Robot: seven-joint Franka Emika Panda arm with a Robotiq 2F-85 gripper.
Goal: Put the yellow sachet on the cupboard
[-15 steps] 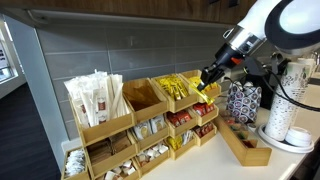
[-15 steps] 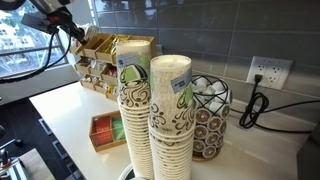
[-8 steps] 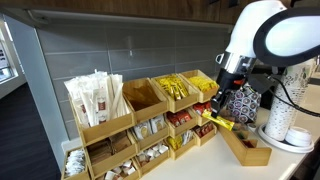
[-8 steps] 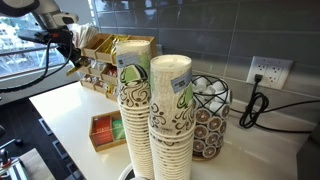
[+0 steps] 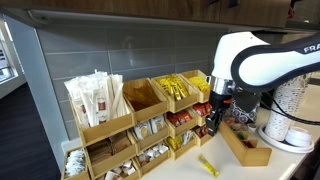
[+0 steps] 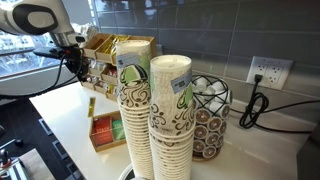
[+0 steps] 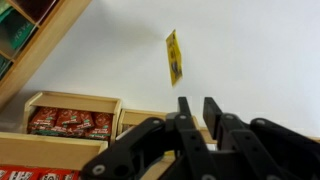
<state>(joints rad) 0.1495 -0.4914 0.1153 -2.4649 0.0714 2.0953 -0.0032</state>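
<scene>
The yellow sachet (image 5: 207, 165) is falling toward the pale cupboard top (image 5: 185, 170) in front of the tiered wooden organiser. In the wrist view the sachet (image 7: 174, 57) is alone against the white surface (image 7: 250, 50), apart from the fingertips. My gripper (image 5: 213, 122) hangs above and just behind it, next to the organiser's end. Its fingers (image 7: 198, 108) stand slightly apart with nothing between them. In an exterior view the gripper (image 6: 80, 72) is in front of the bins, and a small yellow mark (image 6: 90, 103) below it looks like the sachet.
The tiered organiser (image 5: 130, 125) holds more yellow sachets (image 5: 180, 88) in a top bin. A small wooden tray (image 5: 245, 145) with red packets (image 7: 70, 120) sits close to the gripper. Stacks of paper cups (image 6: 150, 110) and a wire pod holder (image 6: 207, 115) stand nearby.
The gripper came down from the top yellow bin toward the counter with the sachet. The sachet has left the fingers and is now falling toward the counter.
</scene>
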